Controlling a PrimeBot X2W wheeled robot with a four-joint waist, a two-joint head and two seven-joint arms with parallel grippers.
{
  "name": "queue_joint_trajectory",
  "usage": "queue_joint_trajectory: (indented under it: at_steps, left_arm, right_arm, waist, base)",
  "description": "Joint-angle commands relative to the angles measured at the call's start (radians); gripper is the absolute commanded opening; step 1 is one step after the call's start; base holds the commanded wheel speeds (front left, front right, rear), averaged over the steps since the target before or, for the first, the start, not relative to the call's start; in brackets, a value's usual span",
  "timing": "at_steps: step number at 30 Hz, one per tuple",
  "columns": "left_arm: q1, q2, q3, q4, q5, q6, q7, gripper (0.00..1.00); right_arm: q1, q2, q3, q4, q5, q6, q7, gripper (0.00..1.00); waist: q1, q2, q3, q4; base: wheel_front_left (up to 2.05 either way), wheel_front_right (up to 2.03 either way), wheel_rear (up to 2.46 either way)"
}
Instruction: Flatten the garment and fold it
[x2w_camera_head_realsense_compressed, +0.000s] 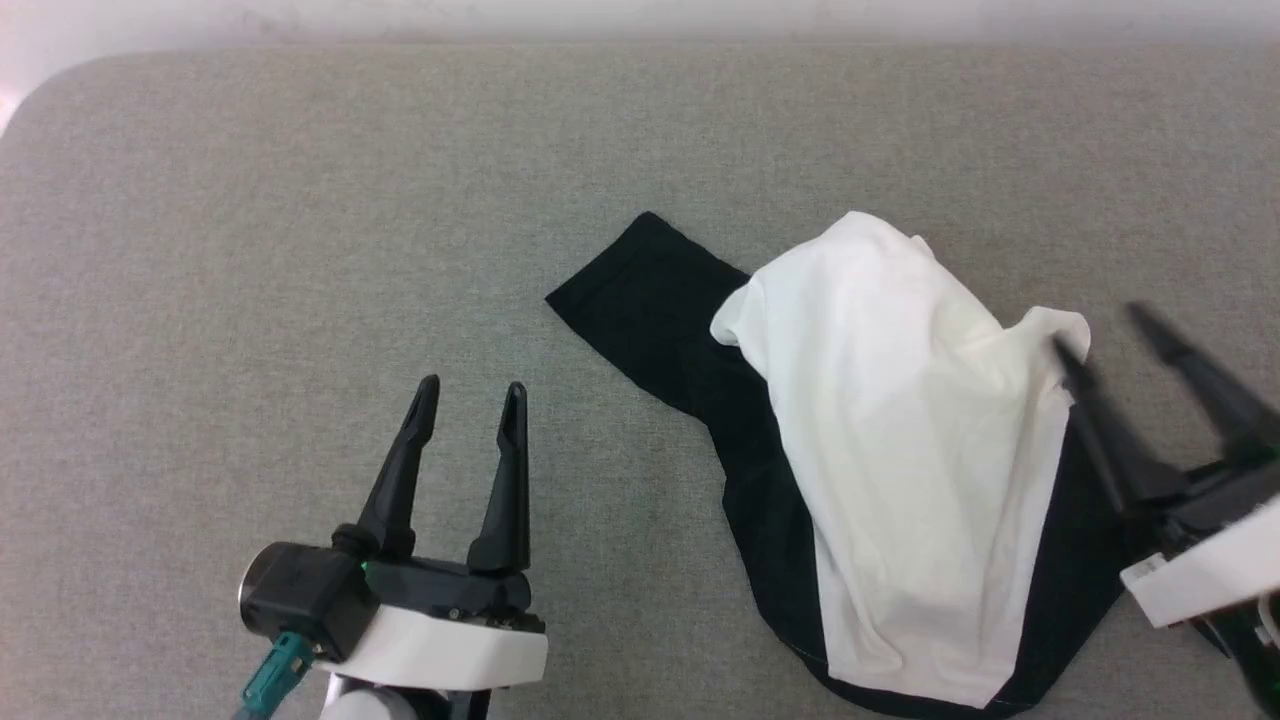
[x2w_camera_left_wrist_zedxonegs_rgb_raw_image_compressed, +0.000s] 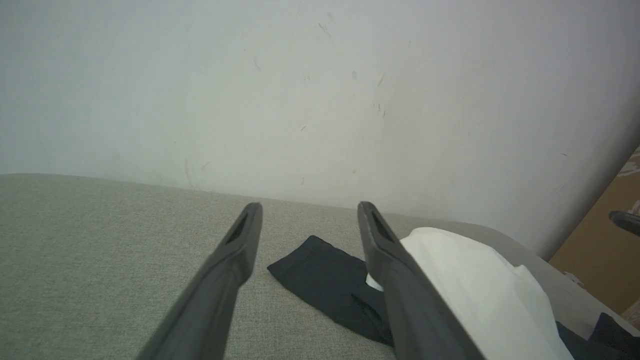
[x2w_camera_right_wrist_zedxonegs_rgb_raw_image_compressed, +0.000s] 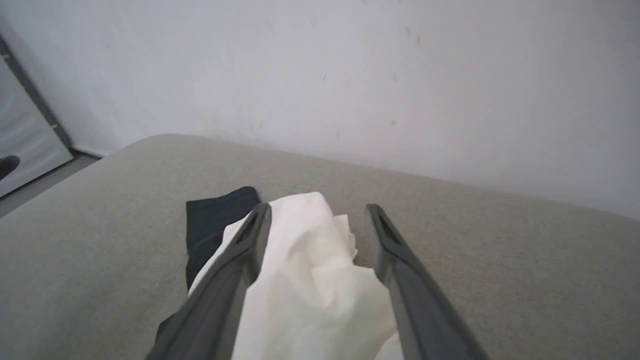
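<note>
Grey woven padding (x2w_camera_head_realsense_compressed: 250, 200) stretched across the whole field of play, rounded at its far left corner. Closest in, at the lower left, the left gripper (x2w_camera_head_realsense_compressed: 473, 385) sat above bare surface. Its two dark fingers were spread wide with nothing between them, well apart from the garment (x2w_camera_head_realsense_compressed: 900, 450).

Over on the lower right, the right gripper (x2w_camera_head_realsense_compressed: 1100, 328) was blurred, but its fingers stood clearly apart too: jaws wide, gripping nothing. In the head view its inner finger crossed the right-hand edge of the garment. From the right wrist camera, rumpled white fabric showed in the gap between the two fingers, and whether either finger touched it could not be told.

The garment lay in a heap right of centre, far from flat. Its white body was bunched and draped on top, with a black band curving under the near hem and up both sides. Further out, one black sleeve (x2w_camera_head_realsense_compressed: 640, 300) stuck out flat to the upper left, cuff end leading. Beyond that, bare padding ran to the back edge, and behind it rose a pale, scuffed wall (x2w_camera_left_wrist_zedxonegs_rgb_raw_image_compressed: 300, 90).
</note>
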Motion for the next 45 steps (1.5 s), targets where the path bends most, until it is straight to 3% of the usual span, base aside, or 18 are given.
queue_joint_trajectory:
  at_steps: [1,7,10,14,22,30,36,37,38,39,42,45]
  left_arm:
    - [0.015,-0.002,0.004,-0.007,0.008,-0.005,-0.005,1.0]
    - [0.017,0.0,0.017,-0.005,0.03,0.001,-0.005,1.0]
    - [-0.007,0.011,0.017,0.006,0.051,0.011,0.008,1.0]
    - [-0.099,0.057,-0.012,0.017,0.111,-0.002,0.1,1.0]
    - [-0.376,0.138,-0.13,0.142,0.178,-0.086,0.461,1.0]
    - [-0.534,0.178,-0.222,0.347,0.134,-0.108,0.8,1.0]
    - [-0.581,0.189,-0.273,0.448,0.085,-0.111,0.904,1.0]
    - [-0.583,0.19,-0.283,0.47,0.073,-0.112,0.923,0.69]
    - [-0.584,0.191,-0.297,0.485,0.06,-0.112,0.937,0.08]
    - [-0.584,0.19,-0.309,0.498,0.039,-0.112,0.951,0.0]
    - [-0.586,0.184,-0.328,0.493,-0.02,-0.112,0.951,0.0]
    - [-0.593,0.189,-0.316,0.444,-0.034,-0.111,0.881,0.0]
  right_arm:
    - [0.043,0.084,-0.068,0.003,-0.067,-0.001,-0.068,1.0]
    - [0.162,0.386,-0.268,0.003,-0.322,-0.001,-0.265,1.0]
    - [0.184,0.45,-0.277,0.008,-0.365,-0.001,-0.29,1.0]
    - [0.175,0.472,-0.268,0.018,-0.381,-0.001,-0.301,1.0]
    - [0.132,0.48,-0.263,0.027,-0.393,-0.001,-0.295,1.0]
    - [0.12,0.482,-0.25,0.031,-0.391,-0.001,-0.277,1.0]
    - [0.122,0.481,-0.249,0.026,-0.391,-0.001,-0.265,1.0]
    - [0.122,0.481,-0.248,0.025,-0.392,-0.001,-0.262,1.0]
    - [0.122,0.481,-0.248,0.024,-0.393,-0.001,-0.259,1.0]
    - [0.121,0.481,-0.248,0.024,-0.393,-0.001,-0.256,1.0]
    - [0.125,0.48,-0.256,0.021,-0.396,-0.001,-0.25,1.0]
    - [0.128,0.478,-0.257,0.017,-0.399,-0.001,-0.245,1.0]
  waist:
    - [0.0001,0.0,0.002,-0.003]
    - [0.0001,0.0,0.021,-0.031]
    - [0.0001,0.0,0.038,-0.054]
    - [0.0001,0.0,0.065,-0.076]
    - [0.0001,0.0,0.121,-0.094]
    - [0.0001,0.0,0.148,-0.115]
    - [0.0001,0.0,0.154,-0.124]
    - [0.0001,0.0,0.154,-0.124]
    - [0.0001,0.0,0.153,-0.124]
    - [0.0001,0.0,0.15,-0.123]
    - [0.0001,0.0,0.142,-0.11]
    - [0.0001,0.0,0.131,-0.09]
  base:
    - [0.0,0.0,0.0]
    - [0.0,0.0,0.0]
    - [0.0,0.0,0.0]
    - [0.0,0.0,0.0]
    - [0.0,0.0,0.0]
    - [0.0,0.0,0.0]
    - [0.0,0.0,0.0]
    - [0.0,0.0,0.0]
    - [0.0,0.0,0.0]
    - [0.0,0.0,0.0]
    - [0.0,0.0,0.0]
    - [0.0,0.0,0.0]
